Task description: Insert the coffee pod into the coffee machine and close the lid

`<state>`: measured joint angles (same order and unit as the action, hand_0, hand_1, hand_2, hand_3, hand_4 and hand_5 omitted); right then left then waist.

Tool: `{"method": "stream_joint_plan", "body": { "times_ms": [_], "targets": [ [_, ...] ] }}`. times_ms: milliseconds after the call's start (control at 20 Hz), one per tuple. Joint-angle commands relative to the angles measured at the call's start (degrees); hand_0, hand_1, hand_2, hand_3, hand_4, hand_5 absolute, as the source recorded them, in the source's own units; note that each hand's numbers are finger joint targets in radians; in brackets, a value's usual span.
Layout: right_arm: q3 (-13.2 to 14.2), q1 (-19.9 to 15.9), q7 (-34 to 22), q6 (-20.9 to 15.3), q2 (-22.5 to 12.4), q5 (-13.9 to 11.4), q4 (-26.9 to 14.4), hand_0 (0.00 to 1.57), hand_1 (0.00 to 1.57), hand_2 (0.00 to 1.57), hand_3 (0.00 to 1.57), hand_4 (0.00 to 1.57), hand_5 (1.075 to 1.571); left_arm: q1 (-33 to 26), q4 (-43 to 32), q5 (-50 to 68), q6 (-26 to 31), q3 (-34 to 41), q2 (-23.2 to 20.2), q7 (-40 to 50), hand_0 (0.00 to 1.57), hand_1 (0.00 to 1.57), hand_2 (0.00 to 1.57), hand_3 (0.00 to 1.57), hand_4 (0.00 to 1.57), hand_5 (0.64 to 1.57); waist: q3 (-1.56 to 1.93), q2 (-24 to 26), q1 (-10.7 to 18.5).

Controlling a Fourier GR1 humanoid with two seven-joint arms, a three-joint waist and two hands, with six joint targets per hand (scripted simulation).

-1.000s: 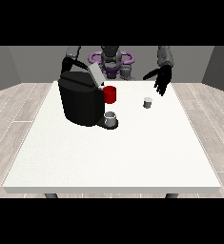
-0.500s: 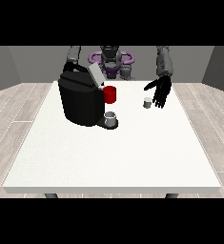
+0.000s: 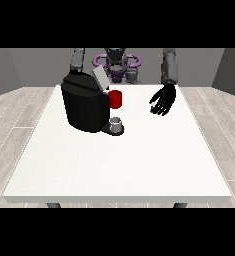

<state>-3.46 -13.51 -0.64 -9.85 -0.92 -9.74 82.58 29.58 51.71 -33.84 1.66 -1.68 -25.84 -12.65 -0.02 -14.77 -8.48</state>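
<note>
Since the earlier frames we are noting that the hand at the view's right [image 3: 163,100] is coming lower and closer to the camera, and the small pale coffee pod that was standing on the table just left of it is only partly showing; the hand is now partly covering that spot, right of centre in the upper half of the frame. Its fingers are hanging downward and spread; we cannot tell whether they are closing on the pod beneath, and the pod itself is partly hidden from us. The hand at the view's left is not showing; only its arm [image 3: 77,61] is appearing behind the coffee machine [image 3: 84,106].

We are finding the coffee machine standing in the upper left-centre of the white table [image 3: 119,165], with its lid [image 3: 100,78] tilted up and open. A red cup [image 3: 116,99] is sitting at the machine's right side, and a small grey cup [image 3: 117,123] is resting on the machine's base, lower in the frame.

As to progress, we are judging the task to be at its opening step. The pod is not in the machine as far as we can see, and the lid is not closed. Remaining: securing the pod, carrying it leftward to the open chamber, placing it in, and lowering the lid.
</note>
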Motion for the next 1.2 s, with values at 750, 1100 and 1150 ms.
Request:
{"method": "stream_joint_plan", "body": {
  "times_ms": [750, 1100, 1150],
  "targets": [
    [5.41, -2.34, 3.85, 1.73, -0.94, 3.11, -12.46, 0.00, 0.00, 0.00, 0.00, 0.00, 1.571, 5.37, -9.91, -14.92, 4.33, -6.32, 0.86, 0.06, 0.87, 0.87, 1.02, 0.92, 0.41, 1.571, 0.03, 3.89, 2.32],
    [5.66, -2.32, 2.41, -0.22, -2.99, 0.31, -12.72, 0.00, 0.00, 0.00, 0.00, 0.00, 1.571, 7.69, -11.47, -11.75, 2.82, -2.09, 1.86, -6.31, 1.37, 1.37, 1.37, 1.30, 0.48, 1.571, 0.01, 4.38, 2.47],
    [4.11, -1.09, 4.67, -0.37, -2.28, -0.73, -12.62, 0.00, 0.00, 0.00, 0.00, 0.00, 1.571, 9.25, -11.90, -9.59, 3.16, 0.06, 1.53, -7.61, 1.42, 1.42, 1.40, 1.33, 0.49, 1.571, 0.00, 2.81, 1.55]
  ]
}}
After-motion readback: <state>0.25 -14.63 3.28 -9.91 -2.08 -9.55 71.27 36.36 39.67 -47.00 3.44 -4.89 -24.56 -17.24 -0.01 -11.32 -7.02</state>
